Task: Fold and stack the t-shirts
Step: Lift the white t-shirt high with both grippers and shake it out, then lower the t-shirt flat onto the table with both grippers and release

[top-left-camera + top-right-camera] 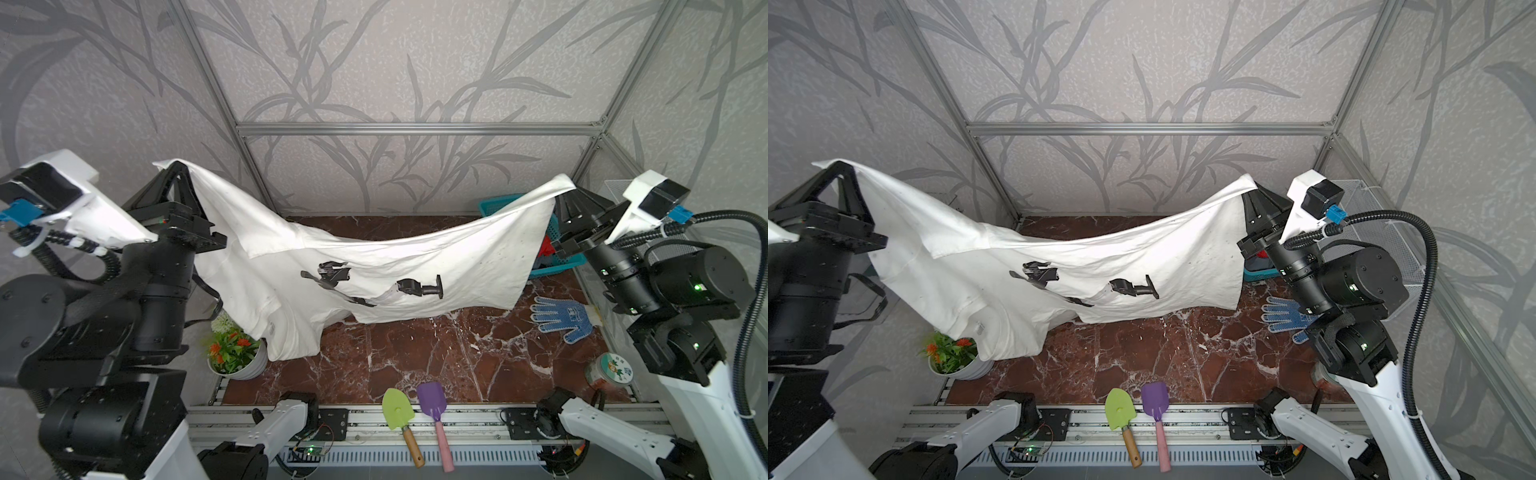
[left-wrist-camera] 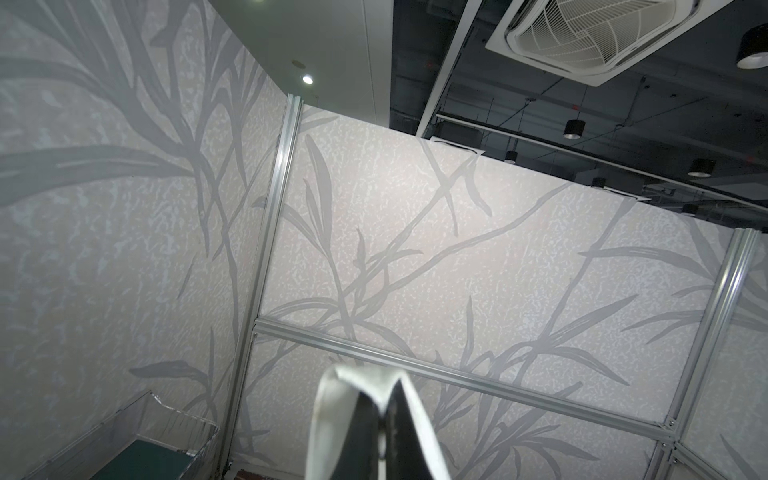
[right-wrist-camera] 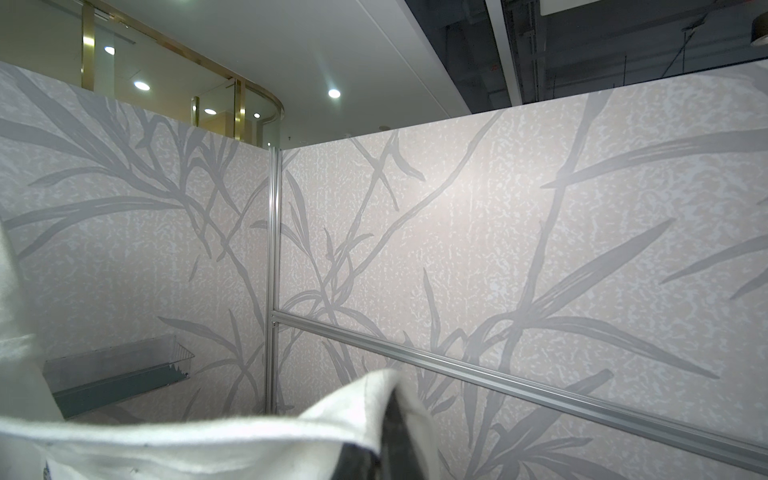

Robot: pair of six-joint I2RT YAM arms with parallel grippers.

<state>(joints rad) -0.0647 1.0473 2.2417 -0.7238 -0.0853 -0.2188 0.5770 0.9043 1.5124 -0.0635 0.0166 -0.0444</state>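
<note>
Your left fingers (image 1: pixel 178 167) are closed tight on one corner of the white shirt (image 1: pixel 374 257). Your right fingers (image 1: pixel 575 198) are closed tight on another corner. The shirt hangs in the air between them, sagging at mid-span, with its lower part drooping toward the desk (image 1: pixel 415 353) on the left side.

Assessment: no fold made and nothing stacked. Laying flat, folding and stacking are all outstanding. Something red shows in the basket (image 1: pixel 552 266) behind the shirt; I cannot tell what it is.

We see left arm (image 1: pixel 162 282) & right arm (image 1: pixel 623 270): black joints (image 1: pixel 723 282), white shells (image 1: pixel 706 407), green LEDs (image 1: pixel 699 286), ribbed black cables (image 1: pixel 1383 215), blue plugs (image 1: pixel 680 215); left gripper (image 1: pixel 172 163) & right gripper (image 1: pixel 574 190) black, triangular.
</note>
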